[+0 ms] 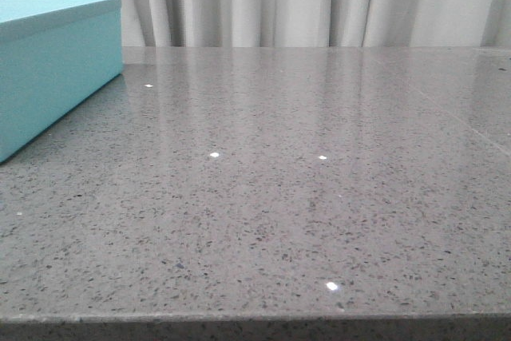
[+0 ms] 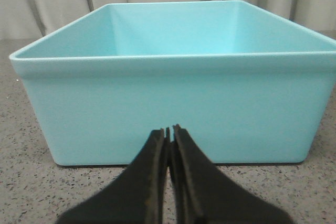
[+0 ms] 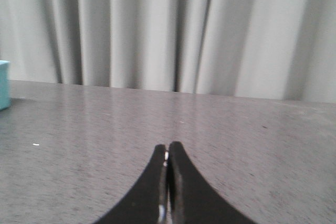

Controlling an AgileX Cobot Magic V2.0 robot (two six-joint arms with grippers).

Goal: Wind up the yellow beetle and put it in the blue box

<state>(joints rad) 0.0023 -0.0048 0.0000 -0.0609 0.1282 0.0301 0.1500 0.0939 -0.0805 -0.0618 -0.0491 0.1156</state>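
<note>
Sitting at far left of grey speckled table [image 1: 303, 197] in front view: blue box [image 1: 56, 69], only its right part in frame, rest cut off by pic edge. Standing flat on the tabletop, pale curtain [image 1: 279, 1] hanging behind table's far edge.

Facing the blue box [image 2: 173, 108] straight on in left wrist view: box open on top, no lid on it, inside walls showing, nothing seen in the part of interior that's visible; floor of box hidden by near wall. Hovering just in front of near wall, roughly centred on it: left gripper [image 2: 169, 129], black fingers pressed together w/ only a hairline slit between tips, pinching nothing. Tips overlapping lower half of box wall in the pic; touching or apart, can't tell.

Pointing across bare table toward curtain [image 3: 173, 30] in right wrist view: right gripper [image 3: 167, 146], fingers also pressed together, holding nothing. Showing only as a turquoise sliver at pic edge: blue box [image 3: 4, 85], well apart from right gripper's tips, off to the side.

Not showing in any view: yellow beetle; position can't be told. Neither gripper showing in front view.
</note>
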